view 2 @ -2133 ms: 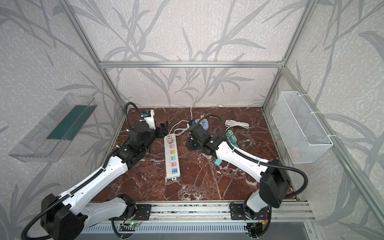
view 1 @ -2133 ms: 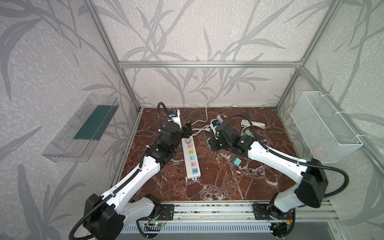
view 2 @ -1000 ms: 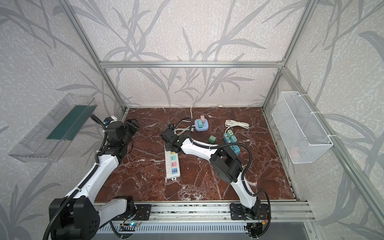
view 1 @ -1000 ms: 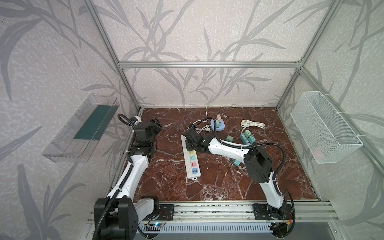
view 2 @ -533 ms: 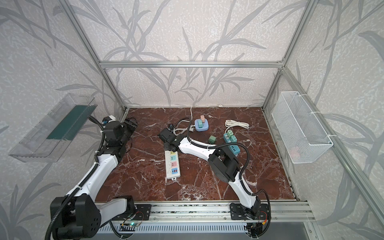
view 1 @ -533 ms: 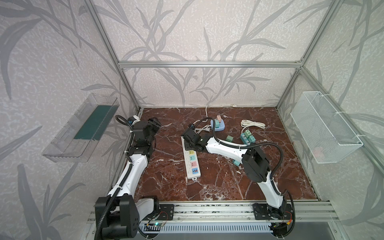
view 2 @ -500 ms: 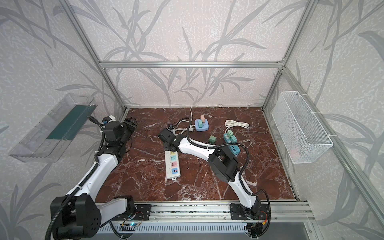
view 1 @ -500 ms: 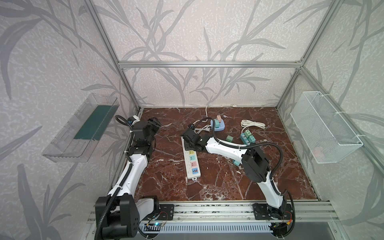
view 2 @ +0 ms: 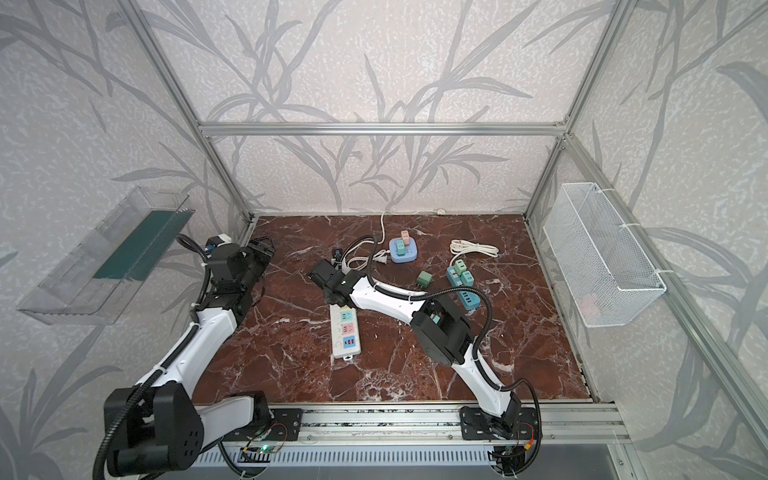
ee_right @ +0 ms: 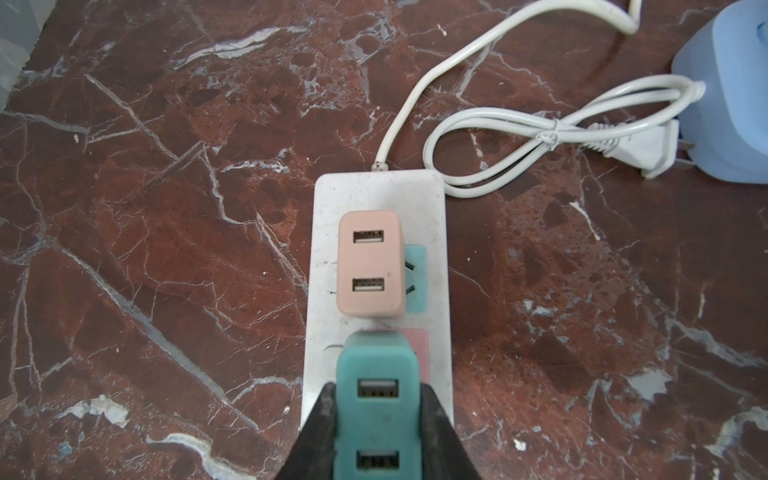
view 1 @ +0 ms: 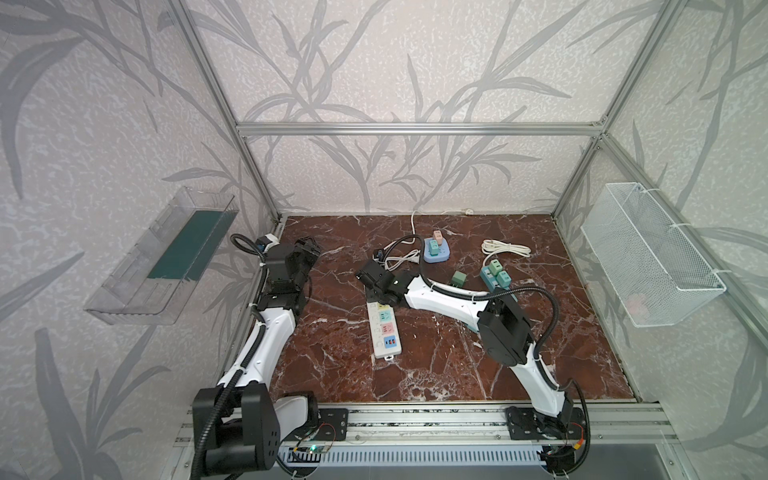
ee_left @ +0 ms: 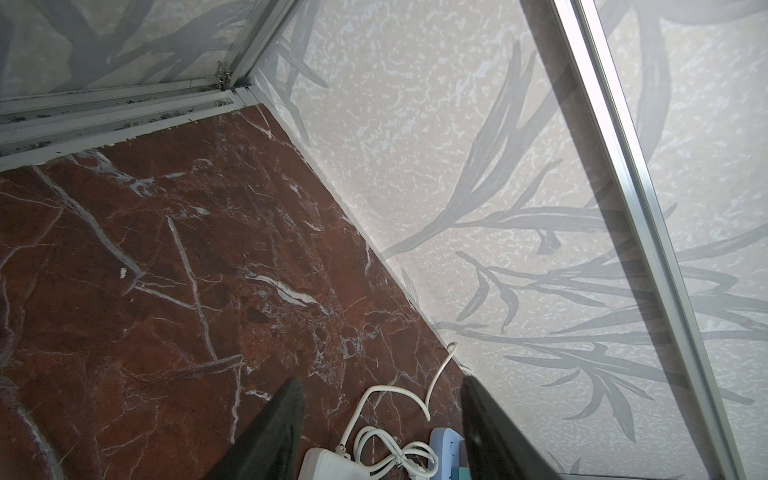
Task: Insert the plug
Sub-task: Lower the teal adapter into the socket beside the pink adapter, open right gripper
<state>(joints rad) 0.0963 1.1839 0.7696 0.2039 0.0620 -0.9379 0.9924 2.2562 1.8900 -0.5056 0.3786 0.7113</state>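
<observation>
Lining up the insertion: teal plug (ee_right: 376, 365), clamped in the right gripper (ee_right: 377, 392), sits over the power strip (ee_right: 434, 199) mid-tabletop (view 1: 457, 374), just beside a seated pink plug (ee_right: 370, 264). Next, likely: press straight down, then release. Left gripper (ee_left: 381, 382) hangs half-open, empty, by the far-left corner.

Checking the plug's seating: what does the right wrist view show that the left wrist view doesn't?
Right wrist only: the right gripper clamping the teal plug at the pink socket of the white power strip, beside the seated pink plug. Left wrist only: the left gripper, jaws apart and empty, and the frame corner. Both: the strip's cord end, a coiled white cord and the blue socket base.
</observation>
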